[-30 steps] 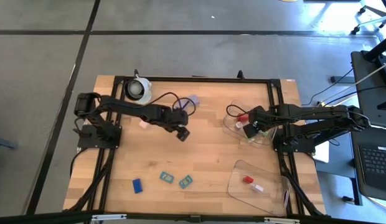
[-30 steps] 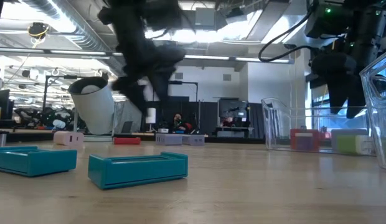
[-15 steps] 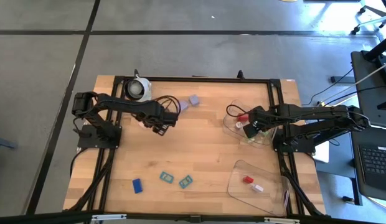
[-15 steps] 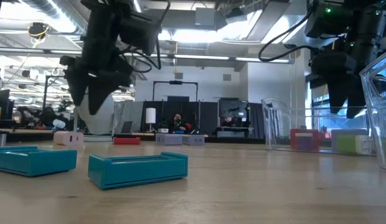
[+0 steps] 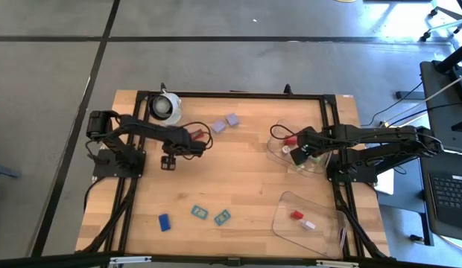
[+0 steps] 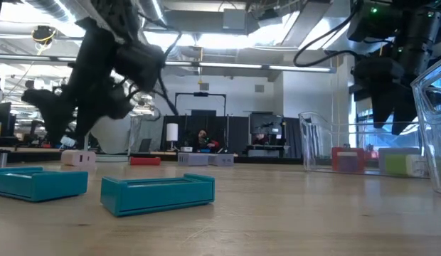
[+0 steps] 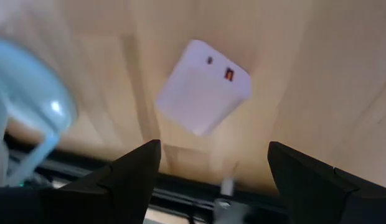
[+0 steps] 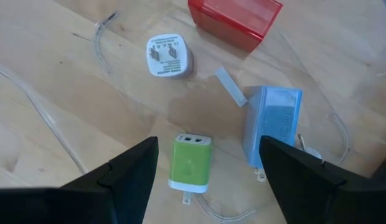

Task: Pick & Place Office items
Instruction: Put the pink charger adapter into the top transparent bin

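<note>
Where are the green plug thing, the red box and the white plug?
green charger (image 8: 193, 162), right wrist view, middle of its green body
red box (image 8: 235, 18), right wrist view, top face
white plug (image 8: 169, 56), right wrist view, pronged face

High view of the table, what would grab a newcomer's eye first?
Two dark arms reach inward over a wooden table. The left claw hangs open near the white roll; the right claw hangs open over a clear tray holding small chargers. Near the front edge lie two teal pieces and a blue block.
</note>
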Robot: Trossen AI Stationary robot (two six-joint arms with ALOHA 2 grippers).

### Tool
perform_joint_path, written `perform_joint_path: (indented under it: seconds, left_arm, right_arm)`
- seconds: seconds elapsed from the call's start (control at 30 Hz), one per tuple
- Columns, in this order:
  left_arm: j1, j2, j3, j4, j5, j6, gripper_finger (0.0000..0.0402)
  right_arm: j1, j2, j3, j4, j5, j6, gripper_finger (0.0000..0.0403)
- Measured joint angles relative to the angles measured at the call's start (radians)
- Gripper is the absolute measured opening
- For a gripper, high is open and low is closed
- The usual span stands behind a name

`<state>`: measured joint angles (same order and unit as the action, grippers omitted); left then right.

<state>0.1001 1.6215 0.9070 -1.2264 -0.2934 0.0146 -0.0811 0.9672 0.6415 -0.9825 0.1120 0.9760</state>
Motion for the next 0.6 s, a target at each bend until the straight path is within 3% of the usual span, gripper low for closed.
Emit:
perform_joint_path:
  seconds: [0.3, 0.6]
  left_arm:
    - [0.0, 0.0, -0.1, 0.194, -0.074, 0.123, 0.0294]
    - [0.032, -0.004, -0.152, 0.299, -0.035, 0.127, 0.0293]
  right_arm:
    - [0.0, 0.0, 0.0, 0.03, 0.001, 0.004, 0.0284]
    - [0.0, 0.0, 0.0, 0.055, -0.022, 0.012, 0.0284]
